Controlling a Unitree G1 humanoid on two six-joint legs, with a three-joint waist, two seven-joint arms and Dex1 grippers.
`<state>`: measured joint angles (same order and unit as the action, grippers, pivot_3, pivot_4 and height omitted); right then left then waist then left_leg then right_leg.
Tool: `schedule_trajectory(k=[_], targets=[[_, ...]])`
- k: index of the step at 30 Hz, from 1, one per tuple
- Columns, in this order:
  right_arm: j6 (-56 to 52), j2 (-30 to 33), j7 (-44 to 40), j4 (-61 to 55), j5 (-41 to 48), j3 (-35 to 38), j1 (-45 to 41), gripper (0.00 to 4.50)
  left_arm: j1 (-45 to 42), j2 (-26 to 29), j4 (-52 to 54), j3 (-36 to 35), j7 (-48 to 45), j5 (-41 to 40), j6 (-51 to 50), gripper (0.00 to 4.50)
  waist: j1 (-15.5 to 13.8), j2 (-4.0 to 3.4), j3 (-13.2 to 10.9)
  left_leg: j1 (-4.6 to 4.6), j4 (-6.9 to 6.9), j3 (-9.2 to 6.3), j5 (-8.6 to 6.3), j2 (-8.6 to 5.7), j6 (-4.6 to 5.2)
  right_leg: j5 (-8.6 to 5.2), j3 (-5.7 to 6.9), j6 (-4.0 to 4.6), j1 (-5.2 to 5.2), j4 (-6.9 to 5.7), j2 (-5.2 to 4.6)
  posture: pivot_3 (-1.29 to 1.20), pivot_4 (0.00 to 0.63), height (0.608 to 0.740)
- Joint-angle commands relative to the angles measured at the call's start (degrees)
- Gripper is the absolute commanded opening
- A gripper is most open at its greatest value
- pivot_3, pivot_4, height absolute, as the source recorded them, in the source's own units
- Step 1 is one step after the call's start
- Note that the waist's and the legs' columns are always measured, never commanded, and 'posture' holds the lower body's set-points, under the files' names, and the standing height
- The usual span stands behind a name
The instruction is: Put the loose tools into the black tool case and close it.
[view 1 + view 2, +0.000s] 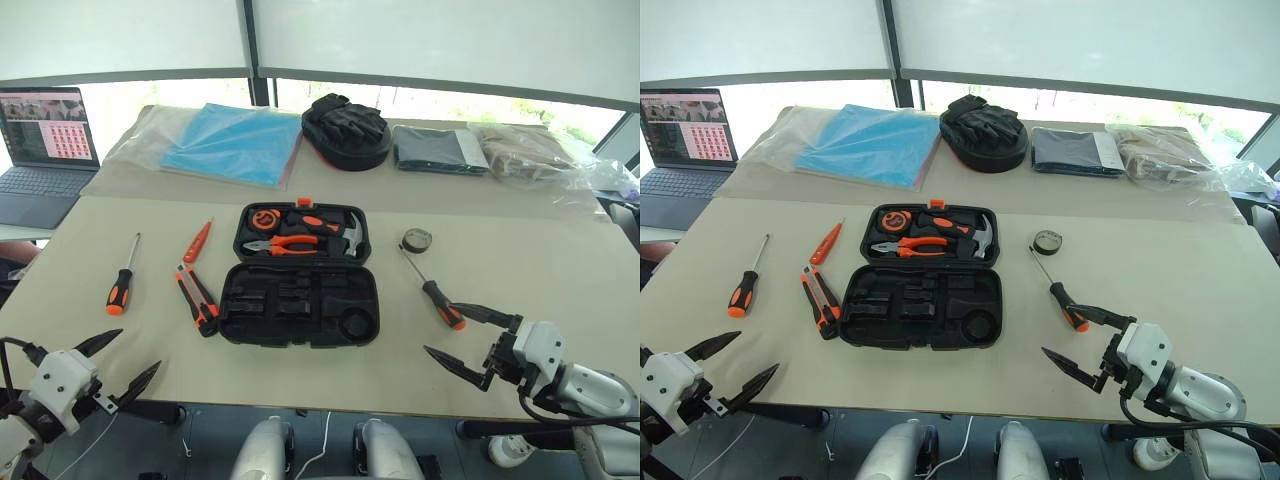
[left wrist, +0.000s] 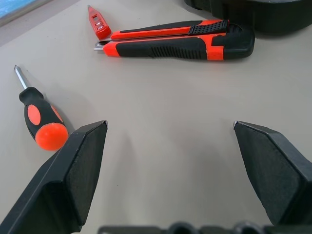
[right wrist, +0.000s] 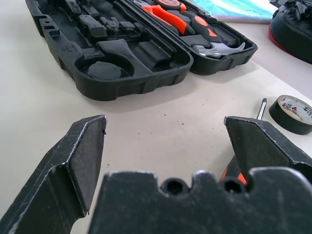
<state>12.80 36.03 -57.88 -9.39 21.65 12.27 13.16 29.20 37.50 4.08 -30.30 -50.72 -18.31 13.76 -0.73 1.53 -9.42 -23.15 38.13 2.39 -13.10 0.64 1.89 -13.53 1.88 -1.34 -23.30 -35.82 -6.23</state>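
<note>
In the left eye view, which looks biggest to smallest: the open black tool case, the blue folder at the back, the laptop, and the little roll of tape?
1. Black tool case
2. Blue folder, close behind the case; it lies farther back, so this order is unsure
3. Laptop, cut off by the picture's edge
4. Roll of tape, plainly smallest

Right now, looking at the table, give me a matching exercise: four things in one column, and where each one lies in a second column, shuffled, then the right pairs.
Things:
1. small round dark tape roll
2. black moulded plastic tool case
3. slim orange tester pen
4. steel-headed hammer

Places:
A. on the table left of the case, beside the orange-and-black folding knife
B. open in the middle of the table
C. inside the case's far half
D. on the table right of the case, at the tip of a screwdriver

Pairs: 1-D, 2-B, 3-A, 4-C
</note>
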Motion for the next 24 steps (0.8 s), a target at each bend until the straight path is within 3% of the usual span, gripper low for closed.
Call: schedule_trajectory(k=[1, 4, 9, 12, 16, 20, 24], targets=[[1.8, -0.4, -2.4, -1.8, 2.0, -1.7, -1.2, 4.50, 0.5, 0.1, 2.3, -3.0, 1.9, -4.7, -5.8, 4.45, 0.0, 0.00, 0.0, 0.00, 0.00, 0.00, 0.00, 0.00, 0.00, 0.00, 0.00, 0.00, 0.00, 0.00, 0.00, 0.00, 0.150, 0.740], [-1.8, -3.1, -2.9, -6.7, 6.5, -6.2, -4.4, 4.50, 1.3, -2.7, 3.4, -8.7, 7.3, -13.0, -15.5, 4.45, 0.7, 0.10, 0.0, 0.01, 0.00, 0.00, 0.02, 0.15, 0.03, 0.03, -0.06, 0.00, -0.02, 0.00, 0.00, 0.00, 0.150, 0.740], [-3.4, -10.2, 2.9, -13.0, 8.5, -10.2, -8.7, 4.50, 4.6, -9.4, 6.5, -14.8, 18.1, -18.3, -25.4, 4.45, 1.2, 0.06, 0.0, 0.07, 0.00, -0.01, -0.04, 0.28, -0.06, 0.21, -0.13, -0.23, -0.10, -0.06, -0.01, 0.00, 0.150, 0.740], [-2.3, -12.4, 2.7, -13.8, 8.6, -11.8, -9.5, 4.50, 5.8, -10.4, 8.6, -16.2, 21.2, -22.1, -32.3, 4.45, 0.6, 0.26, 0.1, 0.02, 0.00, -0.01, -0.06, 0.22, -0.09, 0.20, -0.02, -0.22, -0.13, -0.04, 0.04, 0.00, 0.150, 0.740], [-1.6, -13.0, 0.6, -13.3, 9.8, -12.9, -10.3, 4.50, 6.1, -5.7, 11.1, -17.3, 23.1, -25.9, -43.0, 4.45, -0.2, 0.35, 0.1, -0.01, 0.02, 0.00, -0.30, 0.16, -0.52, 0.16, 0.11, -0.13, -0.43, -0.02, 0.02, 0.00, 0.150, 0.740], [-1.7, -12.7, 0.1, -12.8, 9.7, -12.8, -11.7, 4.50, -0.9, 3.6, 12.5, -20.9, 25.5, -34.3, -53.5, 4.45, -0.3, 0.37, 0.1, -0.02, 0.05, 0.00, -0.29, 0.17, -0.56, 0.04, 0.16, 0.19, -0.44, -0.10, 0.08, 0.00, 0.150, 0.740], [-1.9, -13.0, 0.6, -12.3, 9.2, -13.3, -12.7, 4.50, -11.0, 14.2, 7.2, -16.6, 29.6, -34.7, -65.2, 4.45, -0.1, 0.40, 0.2, 0.03, 0.11, -0.01, -0.22, 0.19, -0.63, 0.18, 0.22, 0.15, -0.42, -0.27, 0.26, 0.00, 0.150, 0.740]])
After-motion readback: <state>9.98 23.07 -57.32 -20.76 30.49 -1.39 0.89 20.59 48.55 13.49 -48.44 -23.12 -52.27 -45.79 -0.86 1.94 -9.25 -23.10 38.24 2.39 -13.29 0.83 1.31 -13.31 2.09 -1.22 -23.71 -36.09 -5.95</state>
